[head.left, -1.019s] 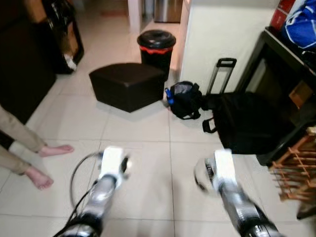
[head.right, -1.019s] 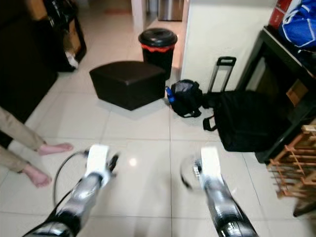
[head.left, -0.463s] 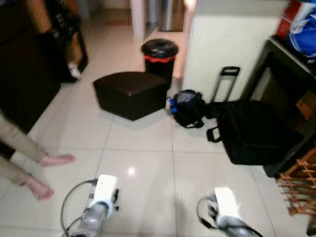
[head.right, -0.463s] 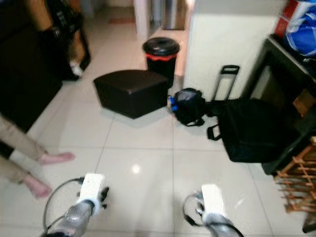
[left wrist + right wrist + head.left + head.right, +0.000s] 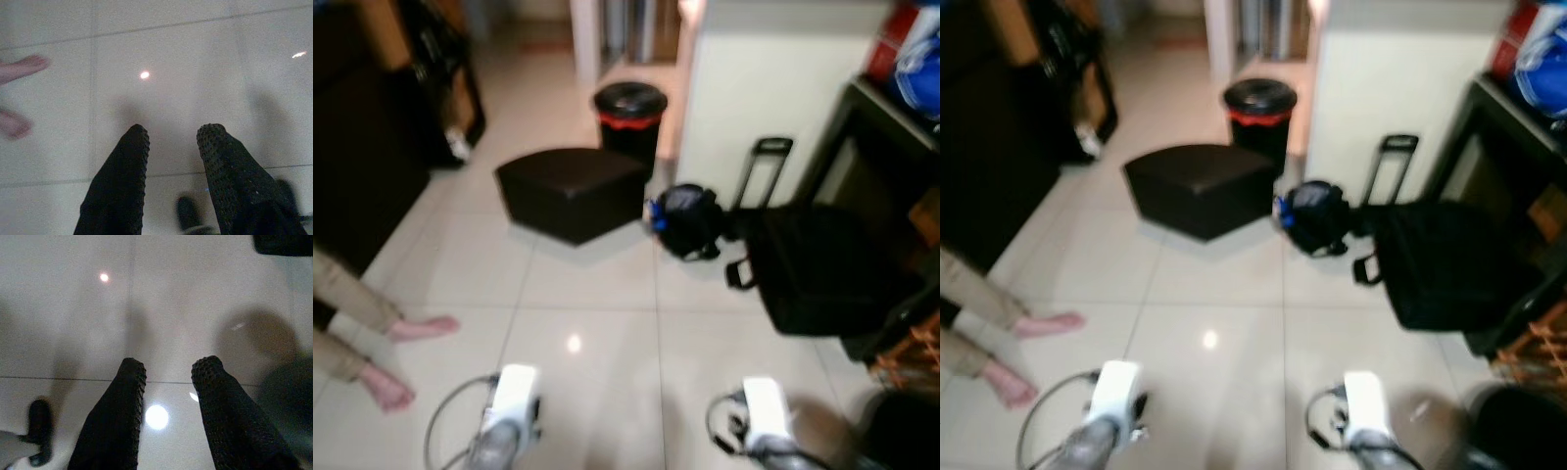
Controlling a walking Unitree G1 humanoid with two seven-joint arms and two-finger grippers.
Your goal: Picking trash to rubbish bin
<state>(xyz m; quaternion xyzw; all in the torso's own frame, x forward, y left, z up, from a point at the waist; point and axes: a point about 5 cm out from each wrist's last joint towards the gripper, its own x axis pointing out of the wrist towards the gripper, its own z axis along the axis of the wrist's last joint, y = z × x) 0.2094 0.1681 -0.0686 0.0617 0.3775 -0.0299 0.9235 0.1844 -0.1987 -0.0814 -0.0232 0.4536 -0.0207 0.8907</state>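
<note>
Tiled floor [image 5: 597, 294], blurry black bin [image 5: 629, 113] ahead, both grippers' fingers [image 5: 122, 181] apart, seemingly empty.

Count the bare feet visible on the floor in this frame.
2, both a person's, on the tiles at the robot's left: one foot farther from the robot, the other foot nearer, beside the left arm. Anyone else may be out of frame.

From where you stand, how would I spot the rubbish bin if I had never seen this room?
Look to the far end of the tiled floor, where the pale wall ends at a doorway. Just behind the dark brown ottoman stands the rubbish bin. It is the round black tub with a black lid and a red band beneath it; the black bags nearby are soft and shapeless.
</note>
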